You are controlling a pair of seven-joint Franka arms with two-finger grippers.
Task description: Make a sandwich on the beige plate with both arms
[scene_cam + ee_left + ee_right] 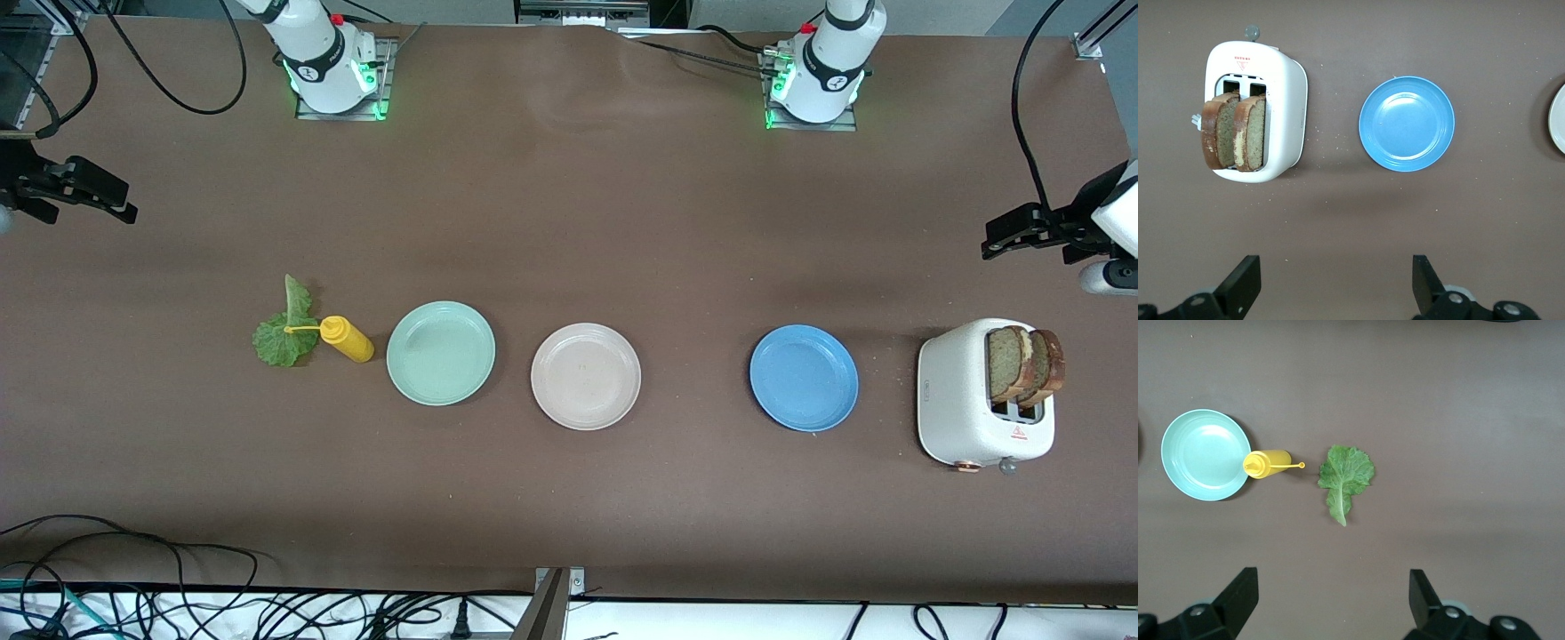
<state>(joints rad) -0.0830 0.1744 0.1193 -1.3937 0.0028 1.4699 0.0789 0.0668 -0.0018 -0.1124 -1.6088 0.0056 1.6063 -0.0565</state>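
Note:
The beige plate (pixel 585 376) lies bare at mid-table; its rim also shows in the left wrist view (pixel 1558 120). Two brown bread slices (pixel 1027 363) (pixel 1235 130) stand upright in the white toaster (pixel 956 400) (pixel 1288 100) at the left arm's end. A green lettuce leaf (pixel 283 333) (pixel 1346 473) lies flat on the table at the right arm's end. My left gripper (pixel 991 240) (pixel 1336 267) hangs open over the table by that end's edge, holding nothing. My right gripper (pixel 129 203) (pixel 1333 580) hangs open over the table by its own end's edge, holding nothing.
A yellow squeeze bottle (pixel 348 340) (pixel 1266 463) stands upright between the lettuce and the mint green plate (pixel 440 353) (pixel 1205 453). A blue plate (pixel 803 378) (pixel 1406 123) sits between the beige plate and the toaster. Cables run along the table's near edge.

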